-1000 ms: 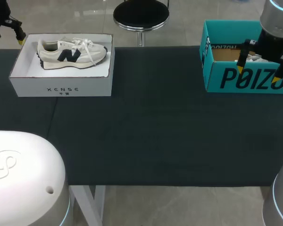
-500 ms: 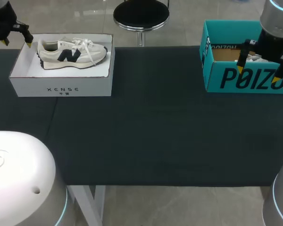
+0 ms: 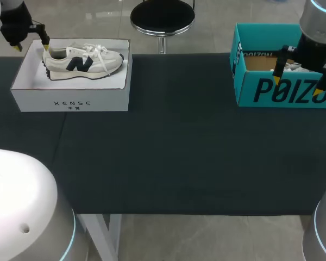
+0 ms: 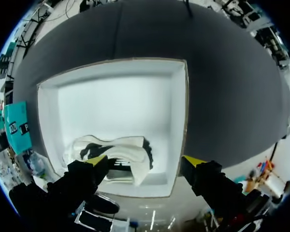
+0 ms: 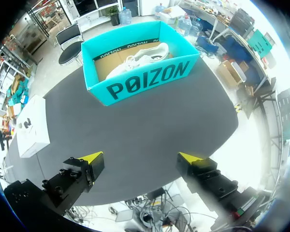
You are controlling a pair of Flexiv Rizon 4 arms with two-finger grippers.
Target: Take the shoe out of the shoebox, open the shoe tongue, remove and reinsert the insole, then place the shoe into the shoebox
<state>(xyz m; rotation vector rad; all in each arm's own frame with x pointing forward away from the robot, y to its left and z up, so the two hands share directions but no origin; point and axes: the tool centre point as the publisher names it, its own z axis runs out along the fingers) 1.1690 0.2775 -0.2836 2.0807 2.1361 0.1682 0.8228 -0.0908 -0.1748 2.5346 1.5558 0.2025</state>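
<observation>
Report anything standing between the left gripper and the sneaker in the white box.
Nothing lies over the sneaker in the white shoebox. The left gripper hangs open above its heel end, but its fingers straddle the box's end wall: one over the heel, one outside. That wall could block a straight descent.

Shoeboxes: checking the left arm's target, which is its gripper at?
The white shoebox: left gripper open over the heel of its shoe; teal shoebox lies by the right gripper.
</observation>
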